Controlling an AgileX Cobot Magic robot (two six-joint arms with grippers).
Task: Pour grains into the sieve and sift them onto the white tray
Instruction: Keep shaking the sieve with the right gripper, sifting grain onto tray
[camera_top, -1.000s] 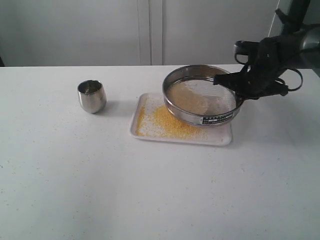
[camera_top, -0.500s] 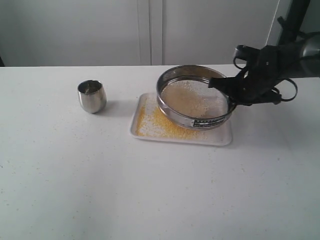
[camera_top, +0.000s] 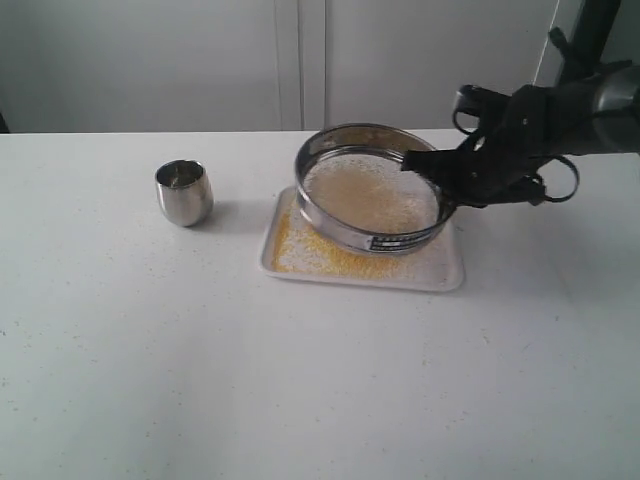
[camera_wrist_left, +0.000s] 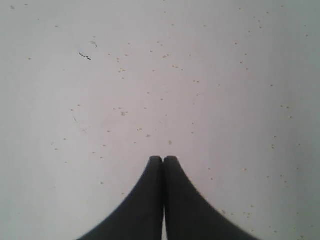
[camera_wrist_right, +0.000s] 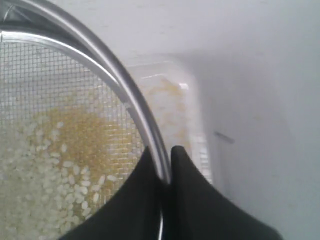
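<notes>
Sieve up over the white tray, right gripper pinching its rim wall. Best shaken level and centred, so fines land inside the tray. The right wrist view shows whitish grains caught on mesh. Left gripper hangs over the table, 2 jaws pressed together, empty.

blocked: steel cup, sieve over white tray | free: near table
</notes>
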